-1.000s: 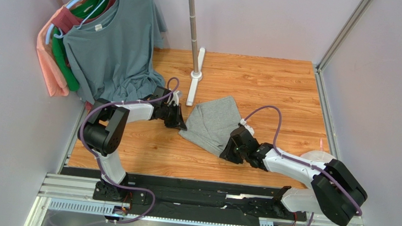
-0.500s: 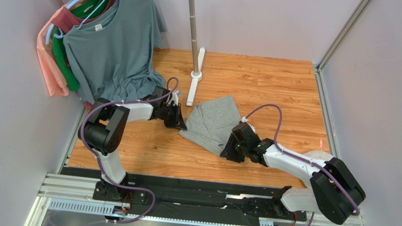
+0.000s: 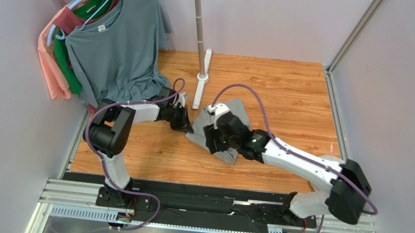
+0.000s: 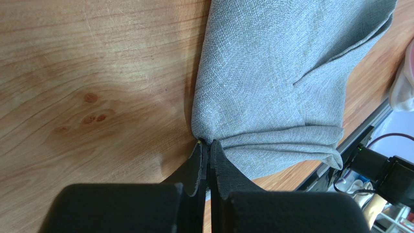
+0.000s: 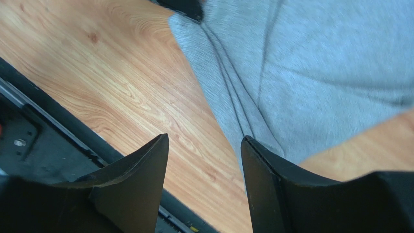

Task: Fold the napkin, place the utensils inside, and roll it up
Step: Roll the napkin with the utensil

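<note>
Far left, back corner: several garments on hangers, with a blue-grey T-shirt (image 3: 117, 46) at the front. Its hem hangs just above the left arm (image 3: 137, 111). A rack pole (image 3: 199, 28) stands beside it on a white foot resting on the wooden table (image 3: 291, 90).

Left gripper (image 4: 207, 148): jaws pressed together with no gap showing. The tips sit low at the table surface, against the left edge of the napkin (image 4: 282, 82). The cloth gathers into a bunched point exactly where the tips meet, so a pinch of the edge is held.

Napkin: plain grey, lying on the table about midway across and just right of the pole's foot. It is folded over on itself, with several layered edges and creases visible. In the overhead view its left part (image 3: 200, 126) is exposed, and the rest is partly hidden under the right arm.

Right gripper (image 5: 204, 145): jaws well apart, nothing between them. It is over the napkin's near-left edge, with bare wood visible through the gap. The fingers are raised clear of the cloth; the wrist view is blurred.
</note>
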Available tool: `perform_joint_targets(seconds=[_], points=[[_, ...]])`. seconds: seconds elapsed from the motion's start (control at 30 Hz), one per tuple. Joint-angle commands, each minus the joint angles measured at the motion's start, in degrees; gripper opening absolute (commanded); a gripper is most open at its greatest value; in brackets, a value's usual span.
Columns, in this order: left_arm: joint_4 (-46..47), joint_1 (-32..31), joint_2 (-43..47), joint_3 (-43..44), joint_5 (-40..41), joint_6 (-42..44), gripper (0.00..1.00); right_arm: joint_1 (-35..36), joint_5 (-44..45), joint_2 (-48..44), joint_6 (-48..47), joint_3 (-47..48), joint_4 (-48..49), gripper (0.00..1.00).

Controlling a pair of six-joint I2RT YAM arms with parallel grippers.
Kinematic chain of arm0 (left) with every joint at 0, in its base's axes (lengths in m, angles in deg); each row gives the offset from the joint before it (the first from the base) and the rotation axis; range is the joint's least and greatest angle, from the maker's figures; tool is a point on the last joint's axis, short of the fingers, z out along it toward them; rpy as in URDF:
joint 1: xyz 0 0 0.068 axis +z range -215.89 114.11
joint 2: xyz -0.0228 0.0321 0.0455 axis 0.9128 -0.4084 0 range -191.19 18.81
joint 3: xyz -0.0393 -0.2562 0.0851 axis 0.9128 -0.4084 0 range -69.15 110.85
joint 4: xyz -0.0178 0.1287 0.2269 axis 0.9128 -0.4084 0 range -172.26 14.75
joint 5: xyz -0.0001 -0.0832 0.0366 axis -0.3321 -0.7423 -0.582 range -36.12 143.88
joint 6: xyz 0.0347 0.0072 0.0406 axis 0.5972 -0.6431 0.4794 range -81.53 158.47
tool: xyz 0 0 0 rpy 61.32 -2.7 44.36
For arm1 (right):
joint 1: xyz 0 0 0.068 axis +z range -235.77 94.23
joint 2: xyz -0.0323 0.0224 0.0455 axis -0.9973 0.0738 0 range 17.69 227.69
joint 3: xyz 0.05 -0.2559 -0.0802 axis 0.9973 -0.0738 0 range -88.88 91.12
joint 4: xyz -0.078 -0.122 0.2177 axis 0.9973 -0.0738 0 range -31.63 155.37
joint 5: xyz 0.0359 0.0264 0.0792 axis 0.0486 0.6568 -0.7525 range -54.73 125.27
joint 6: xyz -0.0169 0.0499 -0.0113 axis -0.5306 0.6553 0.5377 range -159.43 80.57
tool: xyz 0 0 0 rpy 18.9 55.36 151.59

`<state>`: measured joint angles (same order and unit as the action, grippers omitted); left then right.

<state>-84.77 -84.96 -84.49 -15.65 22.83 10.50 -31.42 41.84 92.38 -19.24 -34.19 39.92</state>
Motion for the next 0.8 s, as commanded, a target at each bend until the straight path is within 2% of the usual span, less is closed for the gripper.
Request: perform_joint_targets(seconds=[0.0, 0.1, 0.33, 0.77], points=[[-4.81, 0.26, -3.31, -0.59, 8.81, 3.27, 0.00, 6.29, 6.61, 10.97, -15.78, 3.92, 4.61, 0.59], [-5.51, 0.26, -3.57, -0.15, 8.99, 3.36, 0.00, 7.70, 6.70, 14.41, -18.68, 4.62, 8.48, 0.60], [-5.86, 0.26, -3.66, 0.03, 9.08, 3.53, 0.00, 8.14, 8.02, 21.53, -22.38, 5.51, 9.72, 0.60], [-5.86, 0.26, -4.01, -0.06, 9.16, 3.80, 0.00, 7.62, 12.50, 26.20, -24.32, 4.01, 11.48, 0.59]])
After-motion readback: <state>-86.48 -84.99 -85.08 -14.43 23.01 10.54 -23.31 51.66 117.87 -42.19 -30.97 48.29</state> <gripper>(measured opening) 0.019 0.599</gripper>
